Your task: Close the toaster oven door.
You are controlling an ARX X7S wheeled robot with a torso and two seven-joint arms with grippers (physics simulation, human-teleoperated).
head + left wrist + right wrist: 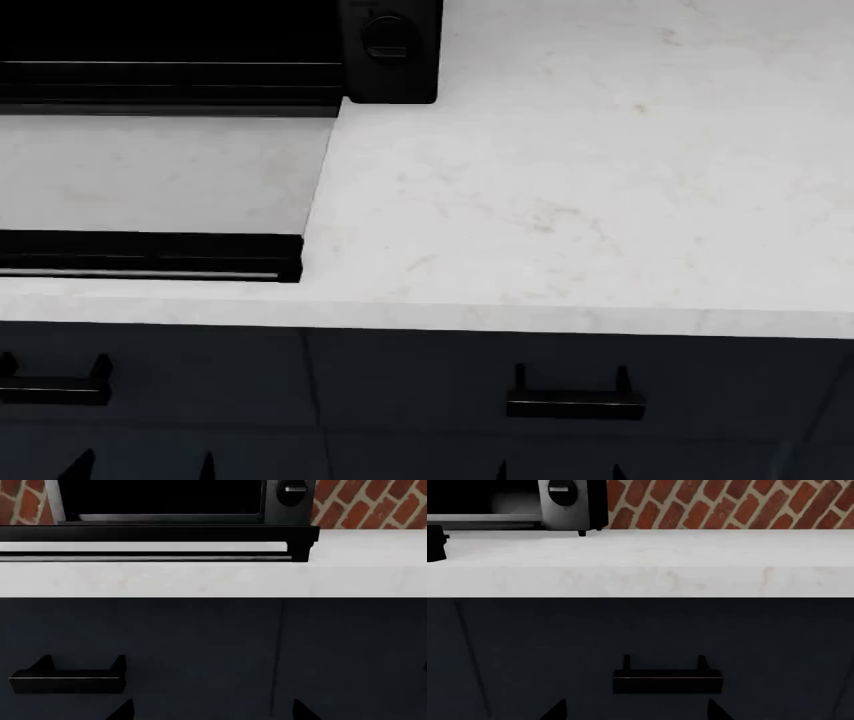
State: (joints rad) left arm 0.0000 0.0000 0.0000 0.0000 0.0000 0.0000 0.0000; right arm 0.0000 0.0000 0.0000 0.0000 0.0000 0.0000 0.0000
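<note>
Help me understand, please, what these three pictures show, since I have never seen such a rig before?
These are simulator renders from a wheeled robot with two arms. One camera sits on its head, looking down; one sits near each gripper.

All three face a white marble-look countertop over dark cabinet drawers with short black handles. A red brick wall stands behind.

On the counter is the large black boxy toaster oven, with a round black knob. Its wide glass-paned, black-framed door lies folded down flat, open, with the slim silver bar handle along its front edge.

Only dark fingertip points of the left gripper and right gripper show, spread apart. Nothing is held.
</note>
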